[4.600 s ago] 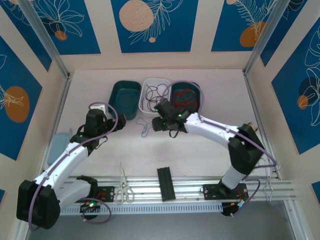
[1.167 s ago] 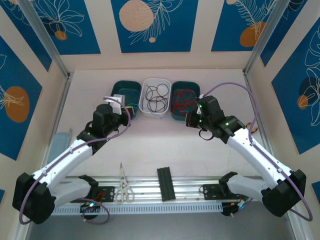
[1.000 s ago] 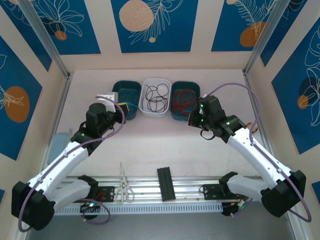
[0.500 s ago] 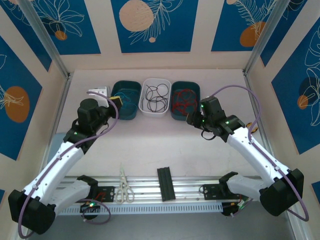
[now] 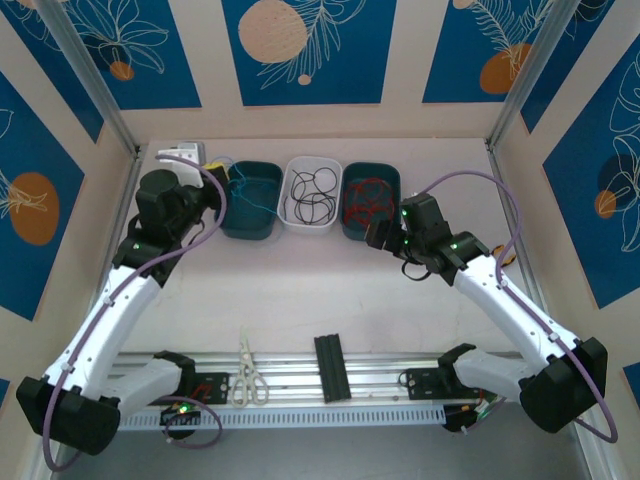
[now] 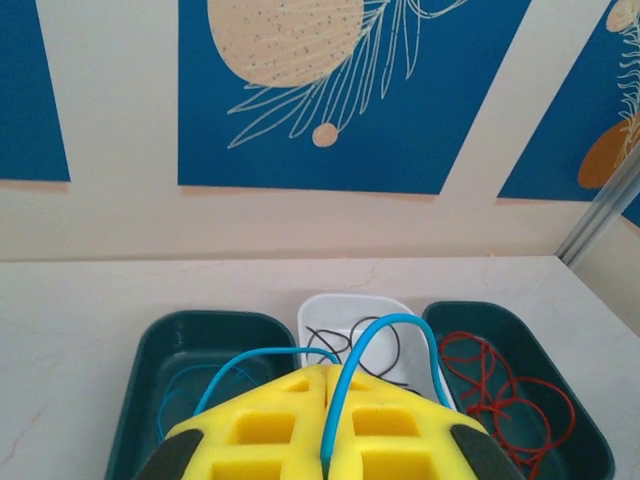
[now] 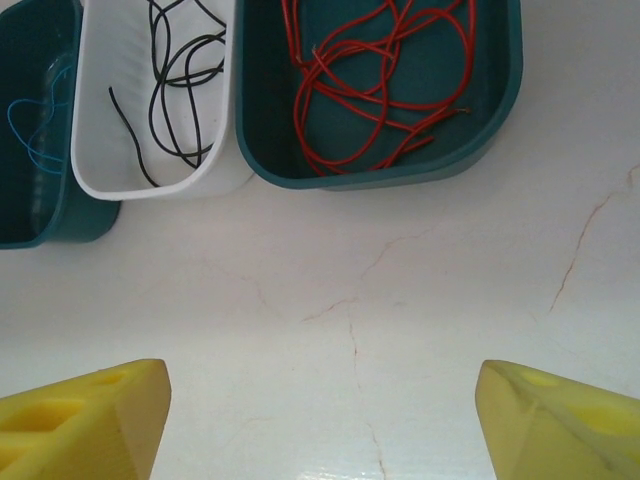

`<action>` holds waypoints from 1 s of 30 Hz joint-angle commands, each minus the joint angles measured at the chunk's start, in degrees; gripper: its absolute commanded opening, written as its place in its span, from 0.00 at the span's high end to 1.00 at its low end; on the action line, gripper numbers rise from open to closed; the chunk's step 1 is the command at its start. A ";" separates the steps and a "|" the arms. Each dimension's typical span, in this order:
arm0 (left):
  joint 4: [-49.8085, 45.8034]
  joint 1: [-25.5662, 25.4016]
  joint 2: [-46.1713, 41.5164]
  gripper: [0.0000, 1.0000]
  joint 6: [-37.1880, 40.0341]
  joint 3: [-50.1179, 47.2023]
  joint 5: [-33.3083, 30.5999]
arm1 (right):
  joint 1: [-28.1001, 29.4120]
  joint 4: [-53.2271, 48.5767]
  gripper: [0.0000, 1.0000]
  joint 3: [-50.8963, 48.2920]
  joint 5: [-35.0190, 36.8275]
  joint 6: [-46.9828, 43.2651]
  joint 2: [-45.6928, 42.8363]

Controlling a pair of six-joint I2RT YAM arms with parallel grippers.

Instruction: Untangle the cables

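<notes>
My left gripper (image 6: pixel 327 372) is shut on a blue cable (image 6: pixel 385 325), which arches out of the yellow pads and hangs down toward the left teal tray (image 6: pixel 150 350). From above, the left gripper (image 5: pixel 213 178) hovers at that tray's left end. More blue cable (image 7: pixel 35 135) lies inside it. Black cables (image 7: pixel 128 140) lie in the white tray (image 5: pixel 312 222), and red cables (image 7: pixel 380 90) lie in the right teal tray (image 7: pixel 500 110). My right gripper (image 7: pixel 322 385) is open over bare table in front of the red tray, holding nothing.
Scissors (image 5: pixel 247 375) and a black ridged block (image 5: pixel 332 366) rest on the aluminium rail (image 5: pixel 400 375) at the near edge. The three trays stand side by side near the back wall. Metal posts frame both sides.
The left arm has swung back and up, carrying the blue cable off the table to the left teal tray. The right arm withdrew from the centre to the right.
</notes>
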 commanded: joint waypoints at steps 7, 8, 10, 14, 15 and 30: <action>0.30 4.15 6.95 1.00 5.00 8.34 0.01 | -0.39 0.49 0.17 -1.17 1.26 0.74 -1.15; 0.47 4.44 7.92 1.00 5.35 9.04 -0.10 | -0.42 0.46 0.17 -1.25 1.25 0.74 -1.06; 1.33 5.07 9.66 1.00 6.11 10.06 -0.19 | -0.42 0.58 0.17 -1.26 1.28 0.56 -1.10; 1.85 6.12 13.69 1.00 7.25 12.91 -0.36 | -0.55 0.34 0.17 -1.35 2.09 0.64 -1.19; 1.85 6.30 14.68 1.00 7.46 13.53 -0.37 | -0.68 0.24 0.17 -1.35 2.25 0.72 -1.19; -1.06 8.60 28.73 1.00 11.31 25.22 -1.77 | -2.17 -0.11 0.12 -2.05 5.11 2.59 -3.20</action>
